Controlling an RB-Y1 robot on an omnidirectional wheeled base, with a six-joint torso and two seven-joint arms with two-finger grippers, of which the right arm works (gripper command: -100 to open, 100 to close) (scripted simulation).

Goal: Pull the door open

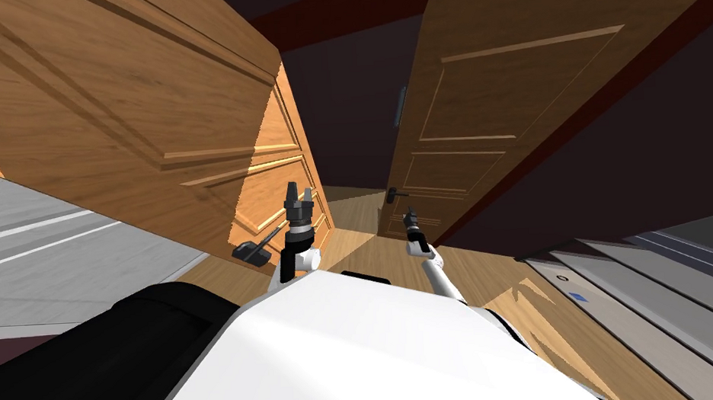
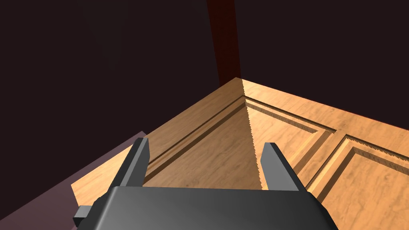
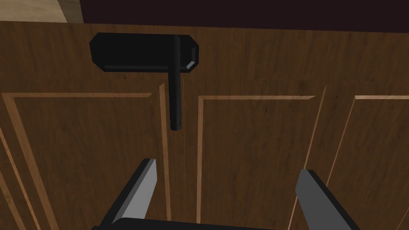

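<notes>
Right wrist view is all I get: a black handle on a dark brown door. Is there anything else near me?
Observer: Yes. A lighter wooden door stands close on your left.
Operator: Does it have a handle too?
Observer: It does, a dark handle near its edge.
Operator: Where's my other tool?
Observer: The left tool is raised in front of that lighter door.
Operator: Is it holding something?
Observer: No, its fingers stand apart with nothing between them.
</notes>
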